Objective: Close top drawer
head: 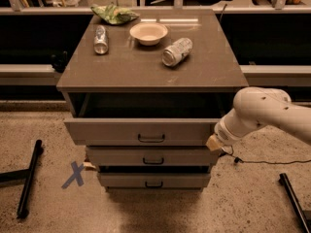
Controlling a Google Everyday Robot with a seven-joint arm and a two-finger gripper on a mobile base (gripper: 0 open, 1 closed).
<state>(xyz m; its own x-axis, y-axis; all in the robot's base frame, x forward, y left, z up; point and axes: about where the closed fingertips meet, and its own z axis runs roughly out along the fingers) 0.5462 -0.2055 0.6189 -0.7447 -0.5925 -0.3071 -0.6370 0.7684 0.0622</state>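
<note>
Grey-brown top drawer (pixel 112 130) stands partly open: its front sits proud of the cabinet, with a dark gap showing beneath the surface (pixel 136 69). Step in hand: push the front home.

1. Direct the force square to the front panel, straight into the cabinet.
2. Note that contact lies at the right end, well apart from the handle (pixel 151 139). An off-centre push may rack the drawer on its runners, so a slow, even feed is advisable.
3. Avoid a hard stop. The can (pixel 177 51) lying on its side on the surface looks liable to roll.

Gripper (pixel 214 143): positioned at the lower right corner of the drawer front, apparently touching it. Nothing is seen held in it; whether it is spread or closed cannot be told
</note>
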